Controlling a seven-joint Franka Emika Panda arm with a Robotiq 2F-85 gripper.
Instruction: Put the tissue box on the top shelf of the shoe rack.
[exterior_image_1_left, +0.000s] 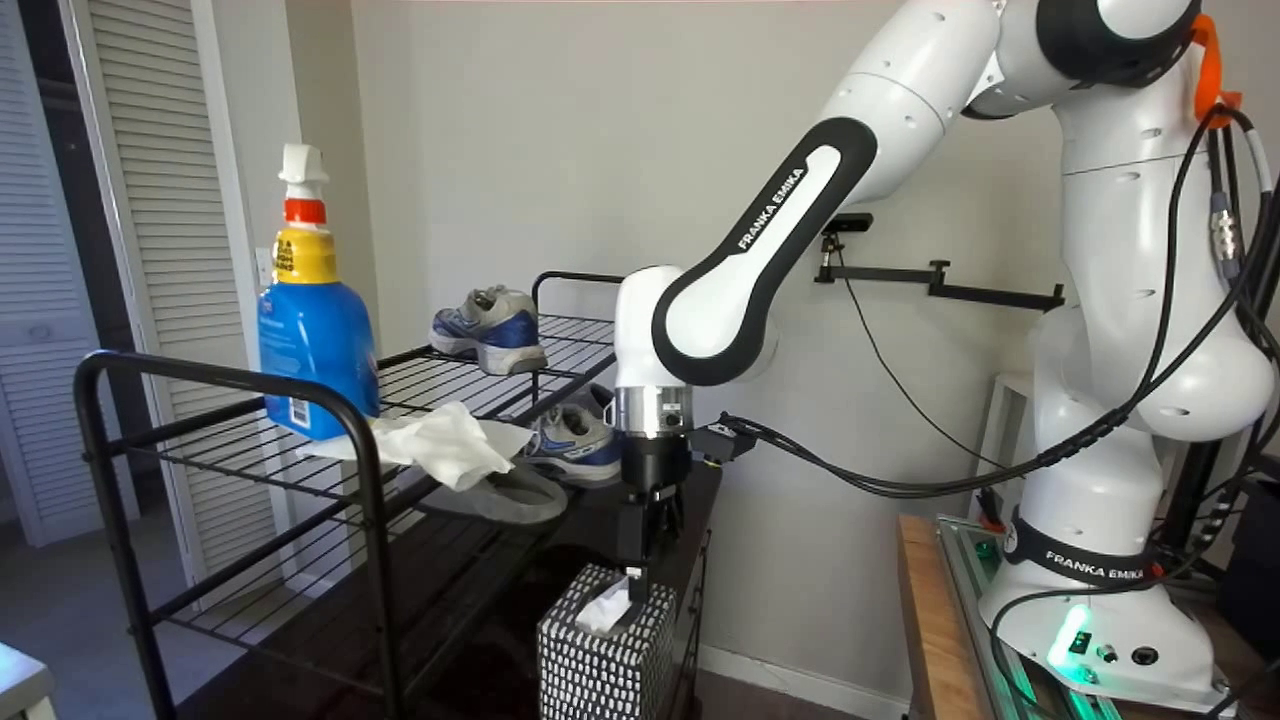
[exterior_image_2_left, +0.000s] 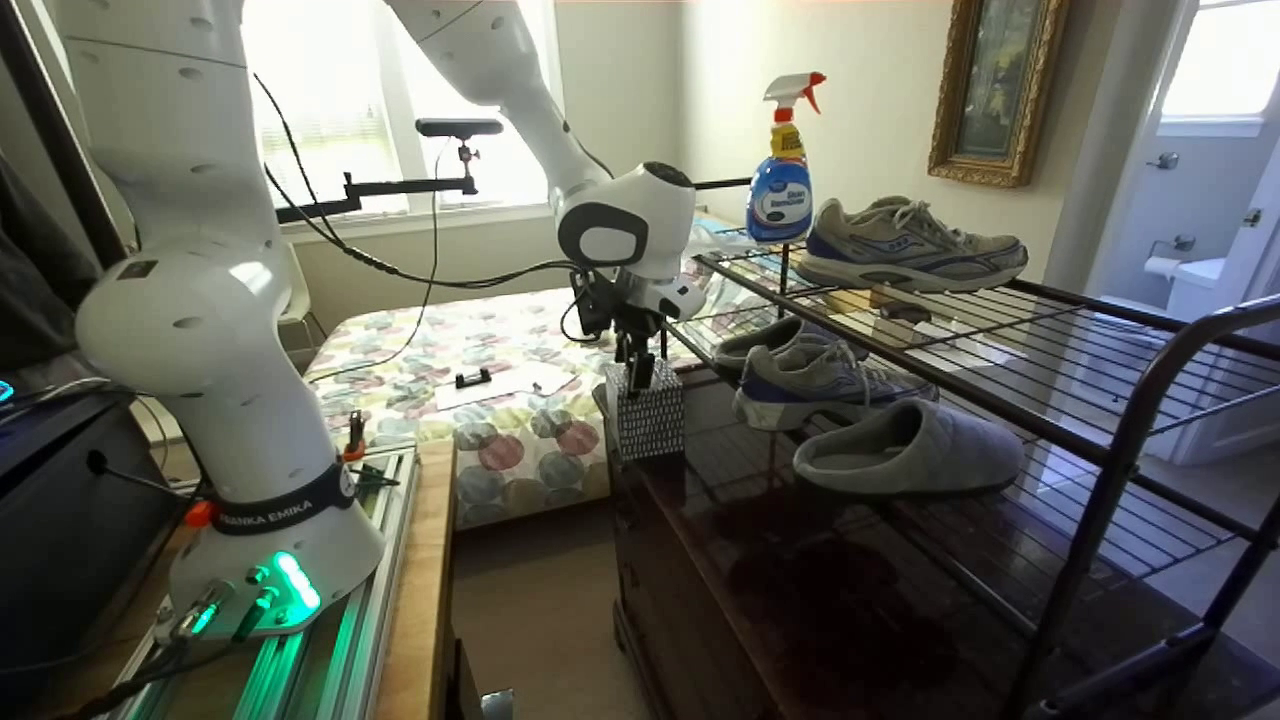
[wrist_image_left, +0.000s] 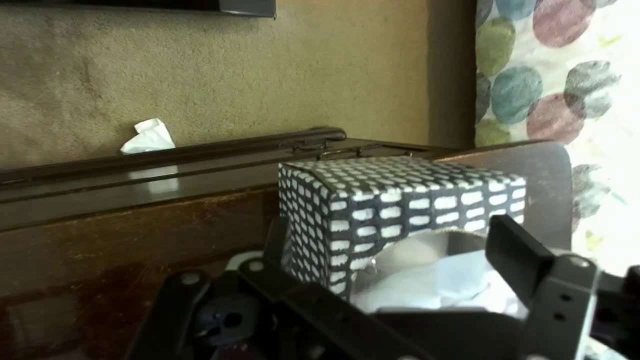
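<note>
Tissue box upright on bench, at the fingers. Spread apart: one seemingly outside a side wall, mate over the opening. Likely next: pinch the tissue, lift.

The table is dark reddish-brown wood, its glossy top throwing back reflections, one edge rubbed lighter in the wrist view. Near a rounded corner the patterned tissue box rests upright on it. Next to the box, the dark metal shoe rack stands over the top; its feet cannot be made out.
</note>
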